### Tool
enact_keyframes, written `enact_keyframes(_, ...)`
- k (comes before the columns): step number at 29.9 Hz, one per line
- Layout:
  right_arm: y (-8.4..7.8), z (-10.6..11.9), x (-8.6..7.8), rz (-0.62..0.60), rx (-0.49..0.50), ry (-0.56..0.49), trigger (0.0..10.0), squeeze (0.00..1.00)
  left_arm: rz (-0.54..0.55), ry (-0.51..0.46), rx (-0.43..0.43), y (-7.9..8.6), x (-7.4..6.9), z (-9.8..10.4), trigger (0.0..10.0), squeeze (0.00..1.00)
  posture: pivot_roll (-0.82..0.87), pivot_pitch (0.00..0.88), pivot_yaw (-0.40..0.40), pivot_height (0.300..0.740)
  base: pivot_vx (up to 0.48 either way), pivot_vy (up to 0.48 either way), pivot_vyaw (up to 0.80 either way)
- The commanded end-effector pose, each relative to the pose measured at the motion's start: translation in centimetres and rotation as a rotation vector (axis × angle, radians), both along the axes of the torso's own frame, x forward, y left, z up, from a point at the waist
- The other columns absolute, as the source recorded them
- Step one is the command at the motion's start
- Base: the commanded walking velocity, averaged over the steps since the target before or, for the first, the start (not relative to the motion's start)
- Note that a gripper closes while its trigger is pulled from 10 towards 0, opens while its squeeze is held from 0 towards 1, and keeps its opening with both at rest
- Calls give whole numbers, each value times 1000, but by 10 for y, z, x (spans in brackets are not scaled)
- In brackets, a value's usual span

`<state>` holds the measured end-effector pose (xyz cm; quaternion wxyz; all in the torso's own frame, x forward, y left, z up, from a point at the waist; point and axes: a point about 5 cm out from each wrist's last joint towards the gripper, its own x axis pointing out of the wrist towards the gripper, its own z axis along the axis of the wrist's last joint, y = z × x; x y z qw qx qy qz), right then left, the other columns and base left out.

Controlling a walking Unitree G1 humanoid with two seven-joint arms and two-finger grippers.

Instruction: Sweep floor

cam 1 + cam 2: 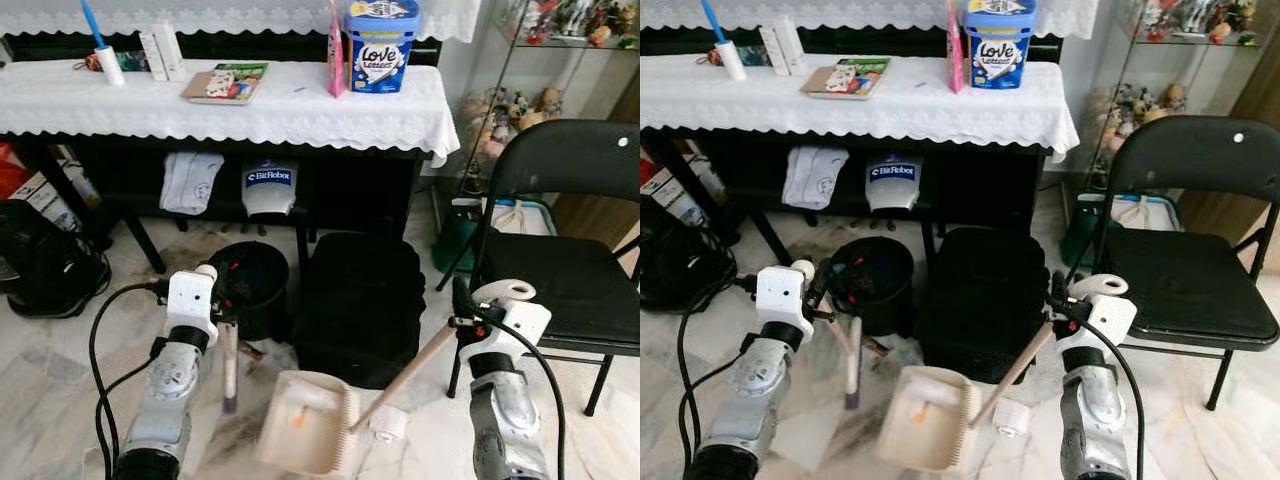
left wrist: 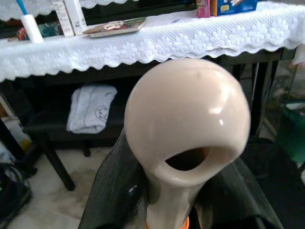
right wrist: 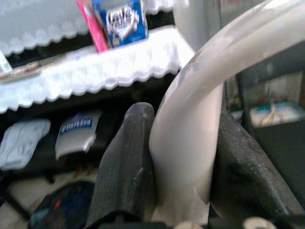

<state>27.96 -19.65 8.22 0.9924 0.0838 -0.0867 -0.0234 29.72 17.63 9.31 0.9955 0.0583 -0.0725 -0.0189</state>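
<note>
You had the dustpan [image 1: 305, 420] low at the centre of the frame on the marble floor [image 1: 60, 370], its long handle [image 1: 405, 378] clamped in the right gripper [image 1: 462, 312]. The left gripper [image 1: 222, 300] pinched the brush handle [image 1: 230, 365], left of centre. Both looked light, stiff, smooth plastic, likely to twist in a loose hold, so holding near the handle tops suited. The brush bristles were hard to make out, and the orange scrap [image 1: 297, 419] in the pan was too small to identify

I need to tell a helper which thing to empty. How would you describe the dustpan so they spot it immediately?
Start at the black backpack on the floor below the white-clothed table. Just in front lies the dustpan, a beige tray with a comb edge and a long handle, unlike the round black bin.
</note>
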Motion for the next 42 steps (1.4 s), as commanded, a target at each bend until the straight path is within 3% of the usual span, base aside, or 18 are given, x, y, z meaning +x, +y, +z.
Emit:
enact_keyframes(1,5,21,3,6,-13,-92,10000,0,9,-72,5,3,-1,12,10000,0,-49,0,21,740,0,0,0)
enact_keyframes(5,14,32,2,24,-22,-125,10000,0,20,-67,15,8,-4,10,10000,0,-59,0,20,740,0,0,0)
enact_keyframes(16,22,36,8,14,-35,-122,10000,0,46,-85,14,15,5,18,10000,0,-42,0,38,740,0,0,39)
enact_keyframes(25,37,33,8,40,-12,-107,10000,0,55,-84,32,24,-2,19,10000,0,-1,0,51,740,0,0,548)
enact_keyframes(42,36,42,8,36,1,-128,10000,0,55,-80,23,22,-10,17,10000,0,6,0,36,740,0,0,743)
